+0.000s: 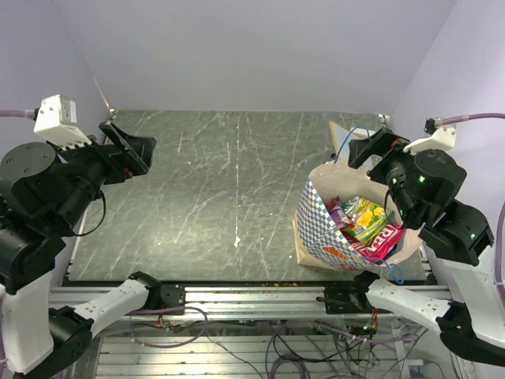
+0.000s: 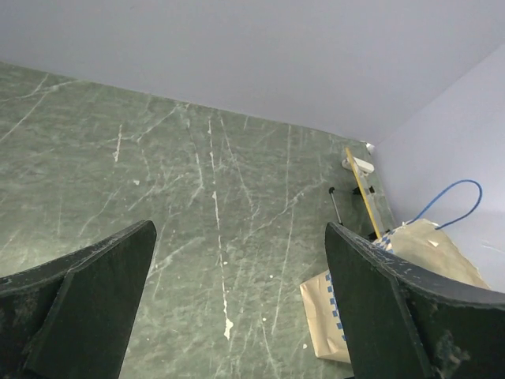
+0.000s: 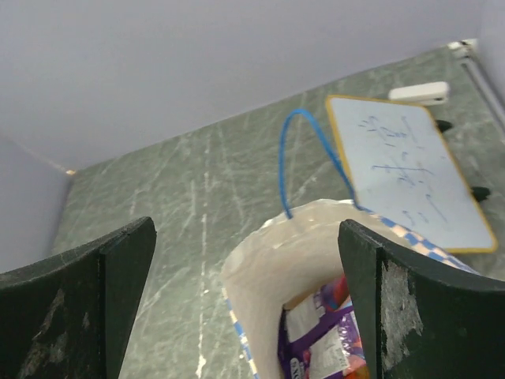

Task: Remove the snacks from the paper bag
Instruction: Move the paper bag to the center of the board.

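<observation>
The bag (image 1: 322, 230) stands at the table's (image 1: 237, 174) near right corner. Its mouth gapes upward, so the load shows from above and can be reached without moving the paper. The snacks (image 1: 367, 223) are all inside it, piled in a loose heap of yellow-green, red-pink and purple packets, and none lies on the table yet. The task looks barely begun.

The right gripper (image 1: 367, 150) hangs at the bag's far rim with its jaws spread wide and nothing between them. In the right wrist view the open mouth sits between the fingers (image 3: 102, 300), with the cream inner wall (image 3: 260, 268) and a purple packet (image 3: 312, 347) below. That reads as lining up for a reach down into the pile. One blue handle (image 3: 296, 158) loops up behind the rim, where a finger could snag it.

Across the table, the left gripper (image 1: 130, 150) is held high at the left edge. It is also wide open and empty, and well apart from the bag, probably parked so the middle stays free as a drop zone.

Farthest back, a white board (image 3: 410, 170) stands tilted behind the bag.
</observation>
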Available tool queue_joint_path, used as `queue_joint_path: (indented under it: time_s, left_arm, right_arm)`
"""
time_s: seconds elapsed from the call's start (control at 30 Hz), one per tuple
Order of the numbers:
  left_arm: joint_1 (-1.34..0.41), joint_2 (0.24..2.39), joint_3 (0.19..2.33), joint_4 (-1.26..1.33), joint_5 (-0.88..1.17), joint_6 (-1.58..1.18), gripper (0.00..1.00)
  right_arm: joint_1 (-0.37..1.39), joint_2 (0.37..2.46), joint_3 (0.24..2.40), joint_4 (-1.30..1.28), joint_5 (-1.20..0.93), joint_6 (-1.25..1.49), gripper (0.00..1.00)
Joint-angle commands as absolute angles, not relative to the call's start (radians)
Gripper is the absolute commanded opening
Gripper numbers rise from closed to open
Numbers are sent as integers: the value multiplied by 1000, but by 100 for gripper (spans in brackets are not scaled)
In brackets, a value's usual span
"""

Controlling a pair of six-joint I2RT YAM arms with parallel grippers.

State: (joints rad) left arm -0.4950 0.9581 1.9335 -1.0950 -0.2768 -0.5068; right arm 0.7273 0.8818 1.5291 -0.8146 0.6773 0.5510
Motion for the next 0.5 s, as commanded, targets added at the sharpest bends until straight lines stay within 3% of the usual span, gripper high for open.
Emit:
queue_joint_path:
  time_s: [0.0,0.47]
  left_arm:
    - [-446,975,1898,-1040,-215,-518,99]
    - [-302,987,1654,-822,0,-669,99]
  right_arm:
    - [629,897,1580,-928,669,575,100]
    - [327,954,1719,-1211,592,579,100]
